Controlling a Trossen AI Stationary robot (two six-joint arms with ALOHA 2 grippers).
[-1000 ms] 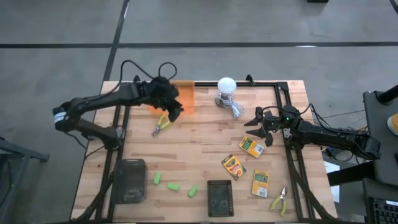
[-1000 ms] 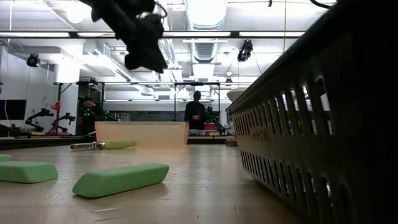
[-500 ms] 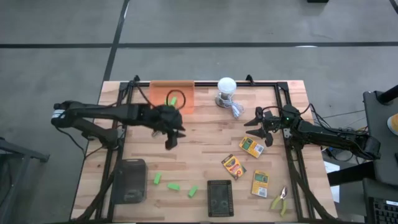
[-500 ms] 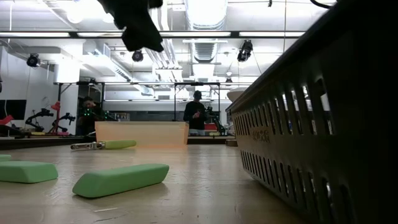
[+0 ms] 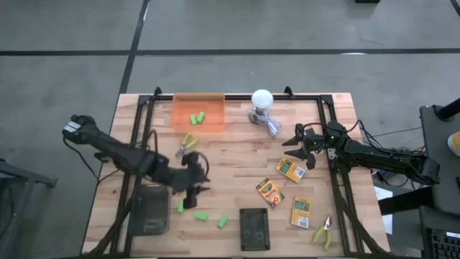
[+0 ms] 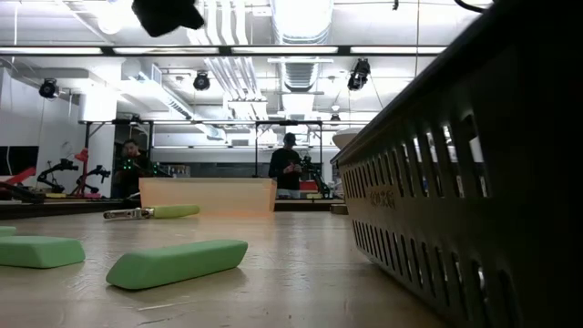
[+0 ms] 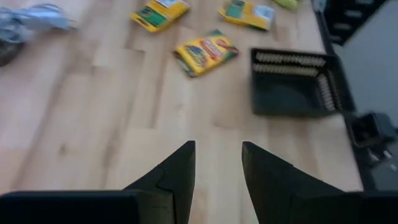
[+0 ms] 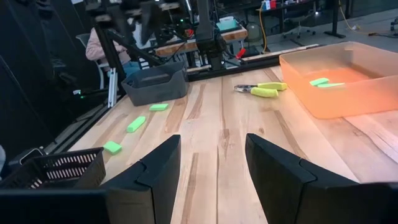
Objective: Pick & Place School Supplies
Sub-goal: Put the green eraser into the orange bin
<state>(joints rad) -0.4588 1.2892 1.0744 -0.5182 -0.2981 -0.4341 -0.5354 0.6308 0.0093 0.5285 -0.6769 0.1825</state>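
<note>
Three green blocks (image 5: 200,214) lie on the table near its near-left edge, and two more (image 5: 197,116) rest inside the orange bin (image 5: 215,122) at the far edge. One pair of yellow-green pliers (image 5: 188,142) lies in front of the bin, another (image 5: 323,232) at the near right. Three crayon boxes (image 5: 290,170) lie flat on the right half. My left gripper (image 5: 194,188) hangs open and empty above the table, just beyond the loose blocks; its fingers (image 7: 180,171) frame bare wood. My right gripper (image 5: 296,140) waits open at the right side, its fingers (image 8: 155,168) empty.
A white bulb with a cable (image 5: 261,102) stands beside the bin at the far edge. A black slotted basket (image 5: 253,229) sits at the near edge, and a dark bin (image 5: 149,208) at the near left. A black frame rail (image 5: 338,180) runs along the right side.
My left gripper has swung from over the orange bin toward the table's near edge, ending above the wood beside the loose green blocks, and it has rolled somewhat on the way. The two blocks in the bin now show uncovered.
</note>
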